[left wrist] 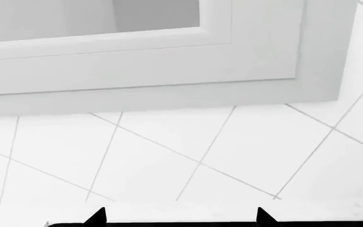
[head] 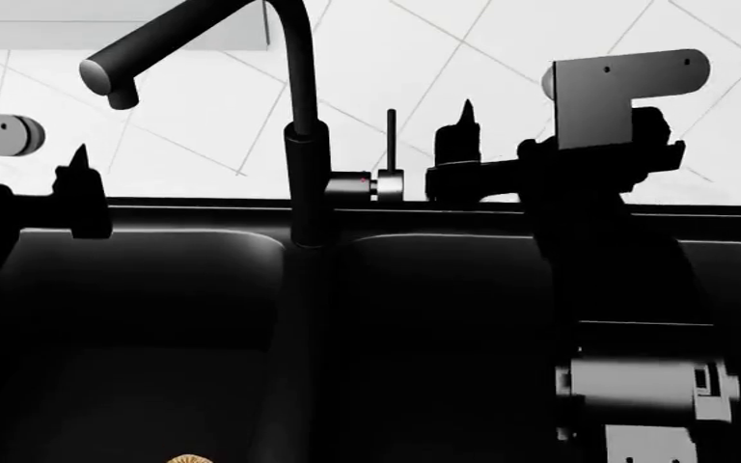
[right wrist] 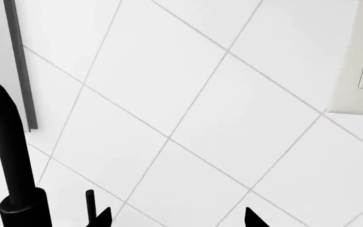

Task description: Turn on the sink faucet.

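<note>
The faucet (head: 304, 145) stands at the middle of the sink's back edge, on the divider between the two basins, with its arched spout reaching up and over toward the left basin. Its thin lever (head: 392, 145) rises upright from a short side stub on the post's right, where a small red dot shows. The sink (head: 151, 318) spreads dark and wide below, and a bit of a pale ribbed object shows at the bottom of the left basin.

The right gripper (head: 463, 145) hovers just right of the lever, near it but apart from it. In the right wrist view the faucet post (right wrist: 11, 156) and the lever (right wrist: 90, 203) sit beside two finger tips (right wrist: 102, 216) spread wide with nothing between them.

The left gripper (head: 81, 178) hangs over the left basin's back rim, well apart from the faucet. Its wrist view shows its fingers (left wrist: 98, 216) wide apart and empty, facing the white tiled wall (left wrist: 188, 156) and a window frame (left wrist: 168, 66).
</note>
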Robot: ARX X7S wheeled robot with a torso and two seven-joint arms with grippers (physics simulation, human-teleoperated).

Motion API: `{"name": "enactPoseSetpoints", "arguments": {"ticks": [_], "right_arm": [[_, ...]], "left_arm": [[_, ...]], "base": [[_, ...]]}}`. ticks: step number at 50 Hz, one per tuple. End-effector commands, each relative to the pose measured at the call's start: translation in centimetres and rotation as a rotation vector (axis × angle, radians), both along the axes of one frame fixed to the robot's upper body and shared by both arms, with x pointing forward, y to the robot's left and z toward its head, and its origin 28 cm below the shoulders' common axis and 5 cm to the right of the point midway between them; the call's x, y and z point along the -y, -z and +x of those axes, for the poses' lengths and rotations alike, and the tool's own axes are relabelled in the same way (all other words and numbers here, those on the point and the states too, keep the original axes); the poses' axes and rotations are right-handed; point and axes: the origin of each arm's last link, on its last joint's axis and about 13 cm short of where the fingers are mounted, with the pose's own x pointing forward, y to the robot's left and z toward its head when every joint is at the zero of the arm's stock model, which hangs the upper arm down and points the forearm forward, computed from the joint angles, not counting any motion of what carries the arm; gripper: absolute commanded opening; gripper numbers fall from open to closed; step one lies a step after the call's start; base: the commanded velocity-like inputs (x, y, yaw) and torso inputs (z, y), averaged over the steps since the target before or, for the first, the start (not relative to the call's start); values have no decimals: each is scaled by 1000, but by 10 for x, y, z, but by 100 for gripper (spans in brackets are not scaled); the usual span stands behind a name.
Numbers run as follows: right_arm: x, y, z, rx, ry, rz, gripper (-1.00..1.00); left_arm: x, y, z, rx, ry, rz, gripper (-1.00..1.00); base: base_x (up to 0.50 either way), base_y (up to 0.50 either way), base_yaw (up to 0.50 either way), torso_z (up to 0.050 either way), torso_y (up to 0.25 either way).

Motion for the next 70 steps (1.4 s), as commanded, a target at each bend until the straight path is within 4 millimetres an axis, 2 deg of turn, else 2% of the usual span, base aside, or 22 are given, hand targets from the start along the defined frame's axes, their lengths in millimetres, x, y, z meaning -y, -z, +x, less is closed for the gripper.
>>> {"name": "enactPoseSetpoints", "arguments": {"ticks": [1,8,11,15,28,46,60,64,66,70], "right_arm": [[-19,0,27,-28,-55,-48,100],[-29,0,43,-51,-74,-62,100],[-31,-3,44,-55,-73,-48,100],[-34,3,43,-59,-93,-39,100],[-24,7,39,-97,-50,-60,100],[-21,-20,35,-38,-52,-79,100],[-22,-53,27,61,-93,-97,100],[-21,-54,25,64,-84,-86,100],[-18,-49,25,37,-52,-142,100],[-16,-44,22,37,-60,-123,100]], "left_arm": [[6,0,1,-7,8,10,100],[3,-1,0,-4,0,1,100],[3,0,2,-3,-11,-15,100],[0,-1,5,-10,-25,-15,100],[-5,2,15,-32,-35,-24,100],[-5,0,15,-25,-36,-7,100],[-15,-30,8,41,-89,-44,100],[-20,-34,10,36,-102,-33,100],[-20,-38,10,41,-103,-35,100],[-18,-38,11,34,-100,-28,100]], "base": [[0,0,0,0,0],[0,0,0,0,0],[0,0,0,0,0],[0,0,0,0,0],[0,0,0,0,0],[0,0,0,6,-206],[0,0,0,7,-197],[0,0,0,0,0],[0,0,0,0,0],[0,0,0,0,0]]}}
